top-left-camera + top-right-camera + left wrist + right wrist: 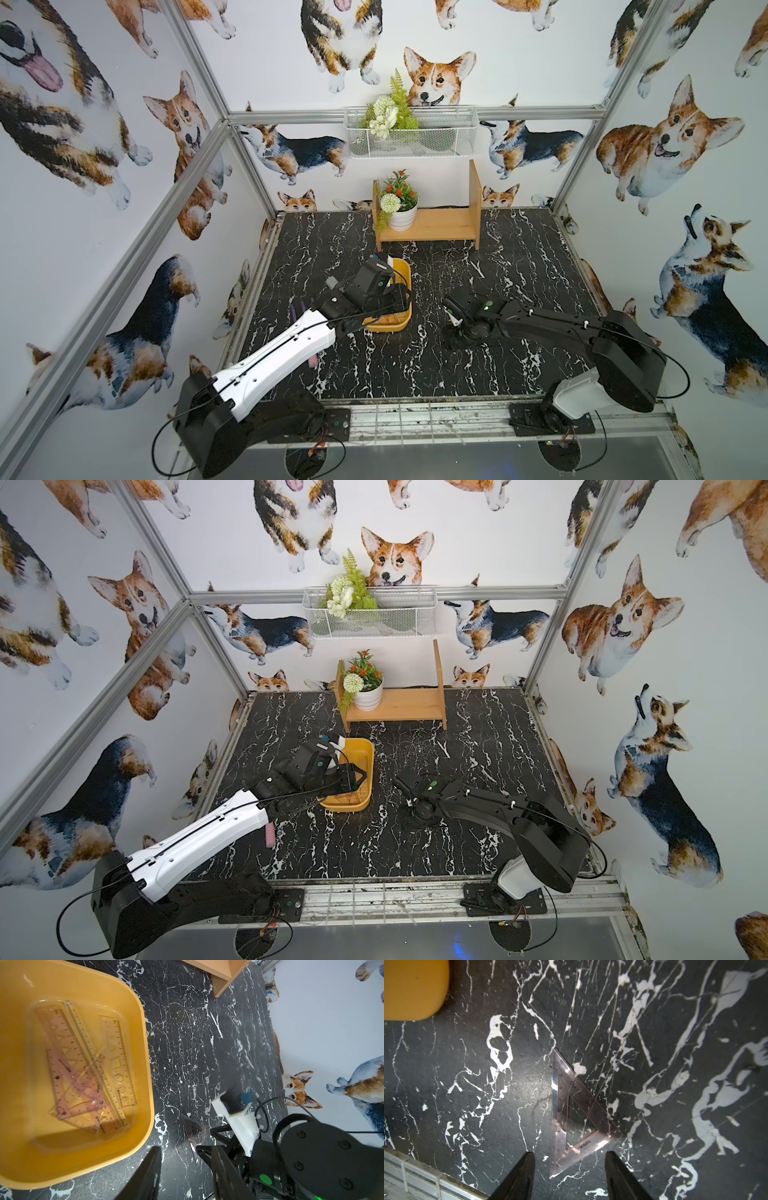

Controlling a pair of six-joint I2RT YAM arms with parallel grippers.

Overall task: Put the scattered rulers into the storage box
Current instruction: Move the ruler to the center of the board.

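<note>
Lengthwise, the set square (560, 1105) points away from the right pincer (570, 1152).

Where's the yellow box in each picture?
Top view: box near the middle of the table.
Top view: box near the table's middle too.
Left wrist: box fills one side, rulers inside.
Right wrist: only a box corner shows.
Shared landmark: the black marble table.

- Both top views: bright, even overhead light; soft arm shadows on the table (415, 374); frame posts (195, 54) splay out at the edges from wide-angle distortion.
- Left wrist view: storage box (143, 1068) soft and slightly blurred, faint glare, shadow band inside.
- Right wrist view: marble sharp, glare streaks on the set square (559, 1105), corners dimmer.
</note>
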